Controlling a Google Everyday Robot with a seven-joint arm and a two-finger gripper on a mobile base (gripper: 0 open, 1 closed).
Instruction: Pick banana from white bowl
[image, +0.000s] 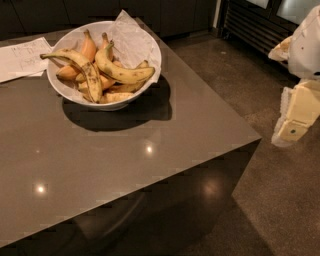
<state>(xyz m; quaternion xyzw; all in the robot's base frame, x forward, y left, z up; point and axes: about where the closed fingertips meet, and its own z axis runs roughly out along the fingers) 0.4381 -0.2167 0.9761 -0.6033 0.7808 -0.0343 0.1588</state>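
The white bowl (59, 86) stands at the back left of the grey-brown table (125, 160), lined with crinkled white paper (129, 36). The banana (121, 73), thick, yellow and brown-speckled with a greenish stem, lies on top at the bowl's right side. A slimmer brown-streaked banana (86, 69) lies to its left. Short orange ones (88, 46) lie behind and beneath. My gripper (295, 117), cream and white, hangs at the far right, off the table and well away from the bowl, over the floor. It holds nothing that I can see.
A white sheet of paper (22, 57) lies on the table left of the bowl. The table's right corner (257, 136) points toward my gripper. Speckled floor (280, 200) lies to the right. Dark cabinets (165, 15) and a slatted unit (255, 27) stand behind.
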